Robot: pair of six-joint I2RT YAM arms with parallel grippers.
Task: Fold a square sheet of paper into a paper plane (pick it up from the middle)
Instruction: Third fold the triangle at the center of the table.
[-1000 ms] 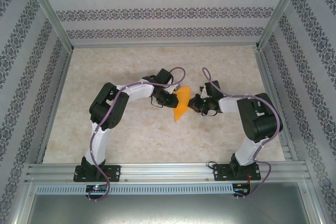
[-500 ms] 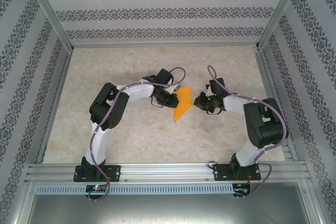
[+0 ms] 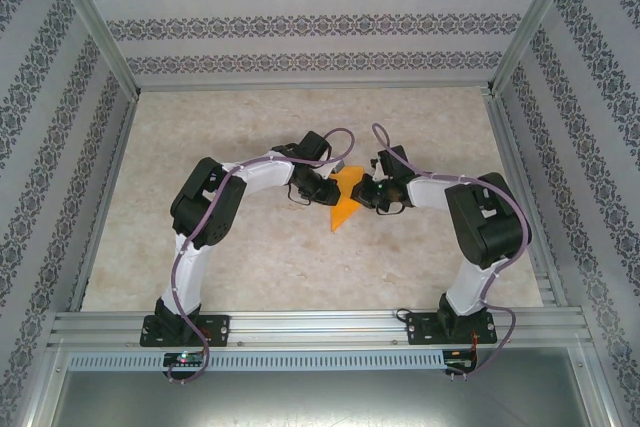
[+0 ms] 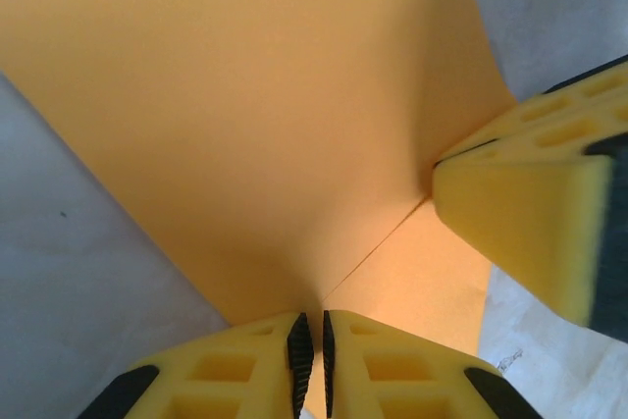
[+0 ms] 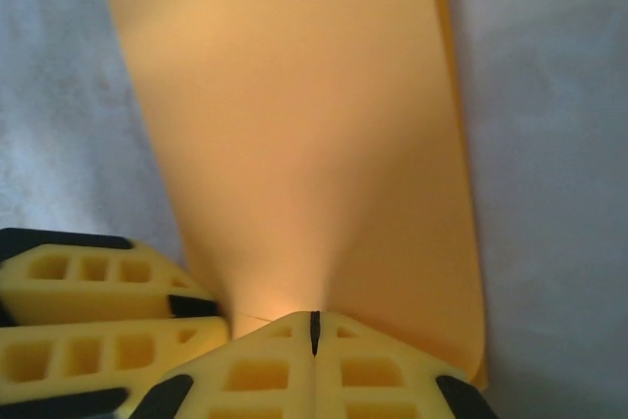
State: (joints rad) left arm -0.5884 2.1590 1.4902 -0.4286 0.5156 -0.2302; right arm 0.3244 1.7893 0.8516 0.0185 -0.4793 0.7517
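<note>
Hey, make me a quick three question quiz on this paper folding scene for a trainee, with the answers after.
1. True or false: the right fingers stand wide open.
2. In the top view, the orange paper lies: A by the back wall, B between the two sets of fingers, C on the near rail.
3. What do the left fingers pinch?
Key: 1 false, they are shut on the paper. 2 B. 3 the orange paper.
</note>
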